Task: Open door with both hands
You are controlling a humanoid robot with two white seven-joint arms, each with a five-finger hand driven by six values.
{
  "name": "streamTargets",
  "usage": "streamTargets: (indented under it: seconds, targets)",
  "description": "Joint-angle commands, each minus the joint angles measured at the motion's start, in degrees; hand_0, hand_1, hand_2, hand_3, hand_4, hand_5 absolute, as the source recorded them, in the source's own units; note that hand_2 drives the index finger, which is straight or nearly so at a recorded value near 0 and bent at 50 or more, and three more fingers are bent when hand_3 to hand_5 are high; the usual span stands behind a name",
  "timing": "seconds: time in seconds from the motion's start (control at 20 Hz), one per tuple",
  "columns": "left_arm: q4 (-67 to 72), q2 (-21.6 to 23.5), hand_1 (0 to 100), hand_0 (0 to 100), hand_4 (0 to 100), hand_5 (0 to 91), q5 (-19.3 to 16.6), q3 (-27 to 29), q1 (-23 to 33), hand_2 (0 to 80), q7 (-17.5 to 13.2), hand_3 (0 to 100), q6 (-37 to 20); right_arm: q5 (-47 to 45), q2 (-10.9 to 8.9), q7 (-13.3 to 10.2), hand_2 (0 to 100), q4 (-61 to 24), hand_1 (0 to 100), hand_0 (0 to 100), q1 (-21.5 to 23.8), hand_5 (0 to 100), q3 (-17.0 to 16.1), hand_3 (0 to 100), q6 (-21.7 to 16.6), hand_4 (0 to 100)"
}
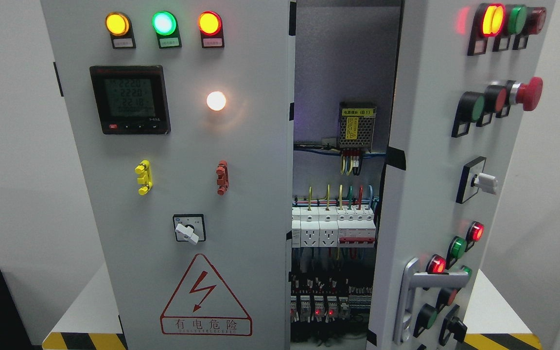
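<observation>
- The right door (435,194) of the cabinet stands swung outward, its face angled toward the camera, leaving a tall gap in the middle.
- No robot hand or arm shows in the head view, so the state of the fingers cannot be told, and places cannot be set against them.
- A silver handle (409,301) sits low on the right door's near edge, with nothing on it.
- The right door carries lamps at the top, one lit yellow-red (493,19), then green and red buttons, a red mushroom button (530,93), a white knob switch (484,182), and more lit red and green lamps lower down.
- Through the gap: a mesh-covered power supply (356,127) with a yellow label, coloured wires below it, a row of white breakers (333,226), and small red lights near the bottom.
- The left door (178,194) is shut and faces the camera flat.
- It bears three lit lamps, a digital meter (130,99), a glowing white lamp (216,100), a yellow terminal (143,177), a red terminal (221,177), a rotary switch (188,228) and a red warning triangle (205,296).
- The cabinet stands on a white table (90,306) with a yellow-black striped edge.
</observation>
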Motion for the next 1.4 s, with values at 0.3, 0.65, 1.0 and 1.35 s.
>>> streamTargets:
  seconds: [0.3, 0.65, 1.0, 1.35]
  targets:
    - [-0.11, 0.79, 0, 0, 0, 0.0, 0.12, 0.29, -0.17, 0.0, -0.22, 0, -0.03, -0.61, 0.0, 0.01, 0, 0.0, 0, 0, 0.0, 0, 0.0, 0, 0.01, 0]
    - [-9.4, 2.54, 0, 0, 0, 0.0, 0.47, 0.47, -0.88, 0.0, -0.31, 0, 0.32, -0.61, 0.0, 0.01, 0, 0.0, 0, 0, 0.0, 0, 0.0, 0, 0.01, 0]
    - [-22.67, 5.36, 0, 0, 0, 0.0, 0.38, 0.12, -0.18, 0.0, -0.31, 0, 0.49, -0.61, 0.0, 0.01, 0, 0.0, 0, 0, 0.0, 0, 0.0, 0, 0.01, 0]
    - [-44.2, 9.22, 0, 0, 0, 0.0, 0.38, -1.11, 5.0, 0.0, -0.4, 0, 0.49, -0.61, 0.0, 0.01, 0, 0.0, 0, 0, 0.0, 0, 0.0, 0, 0.01, 0]
